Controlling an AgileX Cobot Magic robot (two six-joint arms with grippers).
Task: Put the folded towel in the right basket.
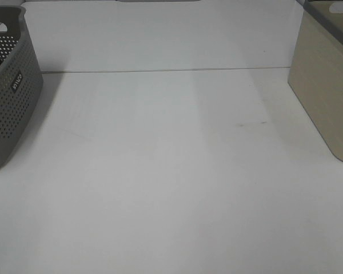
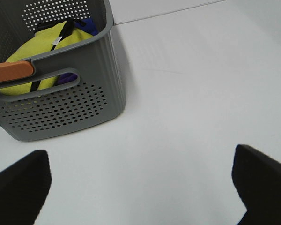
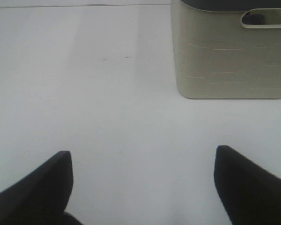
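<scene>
A yellow-green folded towel (image 2: 37, 51) with a white tag and a black strap across it lies inside the grey perforated basket (image 2: 75, 108), which stands at the table's left edge (image 1: 11, 103). The beige right basket (image 1: 326, 91) stands at the table's right edge and shows close in the right wrist view (image 3: 229, 56). My left gripper (image 2: 140, 187) is open and empty above the table, short of the grey basket. My right gripper (image 3: 143, 187) is open and empty above the table, short of the beige basket. Neither gripper shows in the exterior high view.
An orange handle piece (image 2: 11, 71) lies across the grey basket's rim. A blue-purple item (image 2: 90, 23) lies beside the towel in that basket. The white table (image 1: 171, 171) spans between the baskets, with a seam line along its back.
</scene>
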